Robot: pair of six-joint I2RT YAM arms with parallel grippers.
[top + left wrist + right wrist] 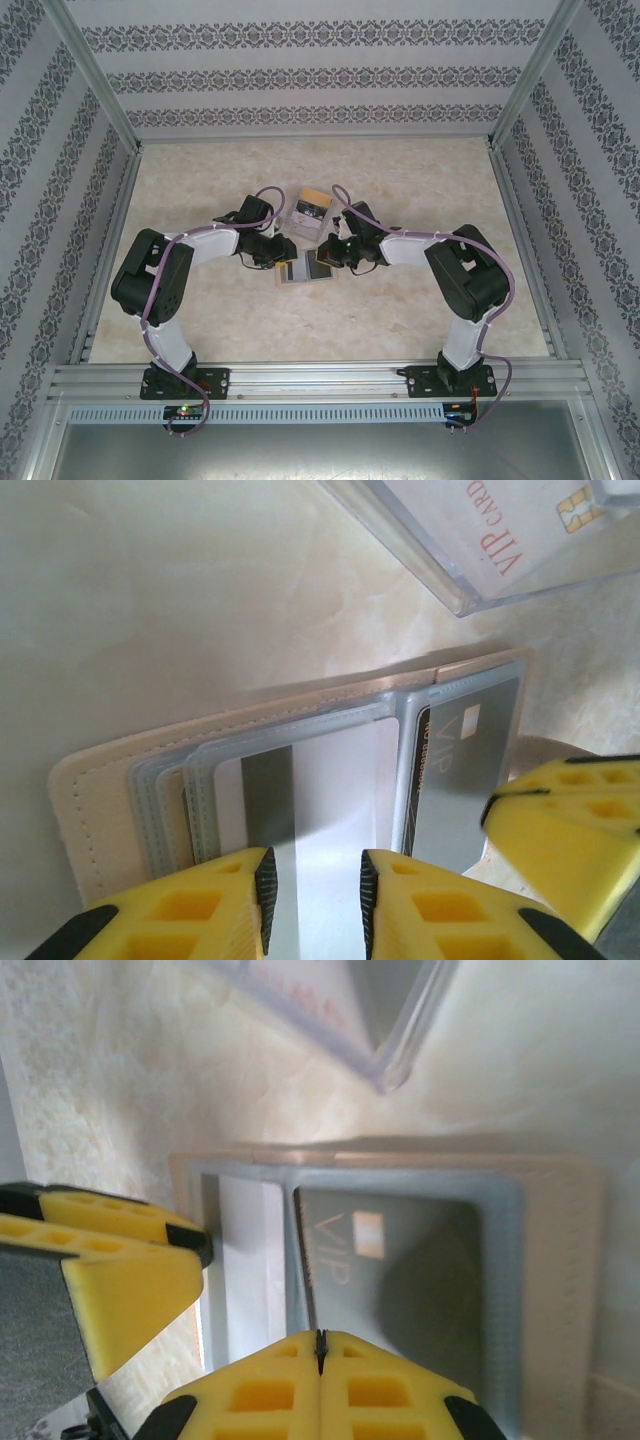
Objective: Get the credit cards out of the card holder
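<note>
L claw point(315, 880): jaws parted a little and gripping nothing. The gap straddles the near end of the striped card point(320, 780). Can't tell if the tips touch it.
R claw point(320, 1345): jaws pressed together, right at the near edge of the dark card point(400, 1260). The tips hide that edge, so can't tell whether they nip it.
Striped card: at 12 o'clock from L claw in the left wrist view, sitting in a clear sleeve. Long axis runs 6–12, same as its grey stripe.
Dark card: at 12 o'clock from R claw, long axis approx 6–12, still in its sleeve. In the left wrist view it lies just beside the striped card, at 3 o'clock.
Nearer arm: R for the dark card, L for the striped one. Both are at the holder.
Card holder point(300, 270): lies open and flat on the table point(150, 600) between the claws in the top view, at 3 o'clock from L and 9 o'clock from R. Long axis runs 9–3. A cream cover shows round the sleeves.
Clear box point(308, 212): at 12 o'clock from the holder, near but apart, w/ a card inside.
Next move (my guess): draw the dark card toward 9, across its own length, w/ L steadying the holder.
</note>
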